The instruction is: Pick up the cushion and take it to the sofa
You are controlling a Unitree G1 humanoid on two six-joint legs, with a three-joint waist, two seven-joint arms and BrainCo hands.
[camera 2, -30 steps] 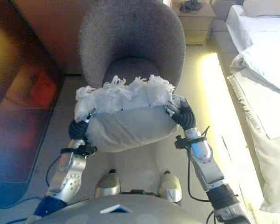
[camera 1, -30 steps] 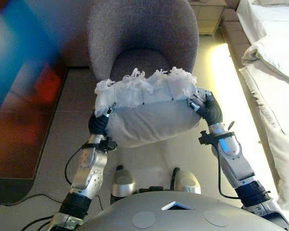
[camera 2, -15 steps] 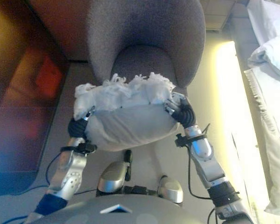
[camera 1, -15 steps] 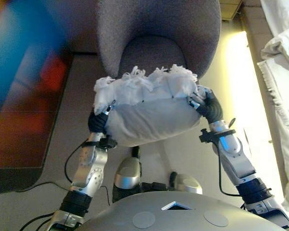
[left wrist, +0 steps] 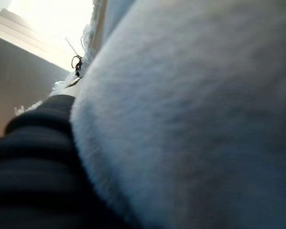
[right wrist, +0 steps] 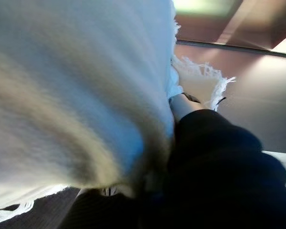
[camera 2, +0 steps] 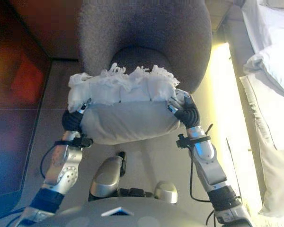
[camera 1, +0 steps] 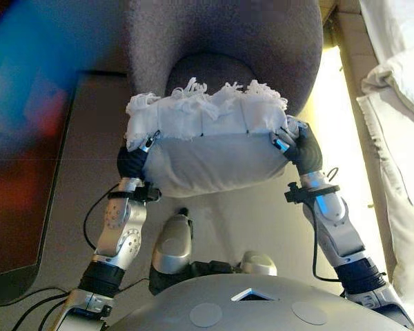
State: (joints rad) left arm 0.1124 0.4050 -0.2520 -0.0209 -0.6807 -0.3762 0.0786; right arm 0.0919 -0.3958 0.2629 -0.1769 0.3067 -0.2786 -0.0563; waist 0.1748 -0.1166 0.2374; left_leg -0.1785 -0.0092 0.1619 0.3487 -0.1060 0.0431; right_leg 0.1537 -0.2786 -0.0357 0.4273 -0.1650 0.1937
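- I hold the white cushion (camera 1: 207,148) up off the floor between my two hands, in the middle of the frame, its fringed edge (camera 1: 207,103) turned toward the top of the picture.
- My left hand (camera 1: 132,160) presses against the cushion's left end; only the dark ribbed cover and a bit of silver finger show there, so I cannot tell how its fingers are set.
- In the left wrist view the cushion's soft fabric fills nearly everything past the cover, and the fingers are hidden behind it.
- My right hand (camera 1: 300,146) is at the cushion's right end, with silver fingers (camera 1: 281,143) bent onto its corner, gripping the fabric.
- The right wrist view shows the dark cover against the cushion, with fringe hanging beside it.
- The grey armchair (camera 1: 228,34) stands at the top centre of the frame, just beyond the cushion; its seat (camera 1: 217,72) shows above the fringe.
- White bedding (camera 1: 400,103) lies along the right edge of the frame.
- A dark panel (camera 2: 14,94) fills the left side.
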